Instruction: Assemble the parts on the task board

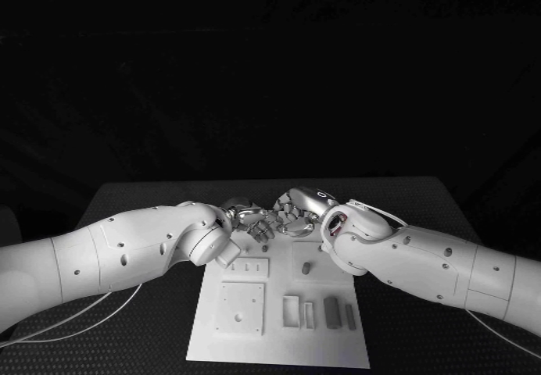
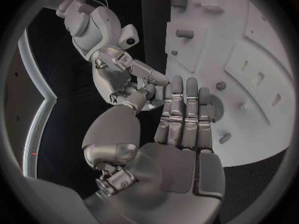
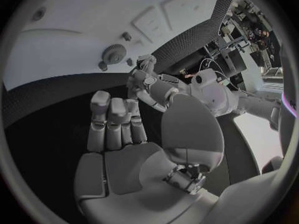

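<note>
Both silver hands, left and right, meeting fingertip to fingertip over the far edge of the flat white task board on the black counter; left fingers extended, right fingers curled, apparently holding a small part. Grey parts lying in near recesses. Best separated before reaching, approaching one part squarely from above.

White task board flat at the table's middle, grey bar parts lying near right, short peg upright mid-board.
</note>
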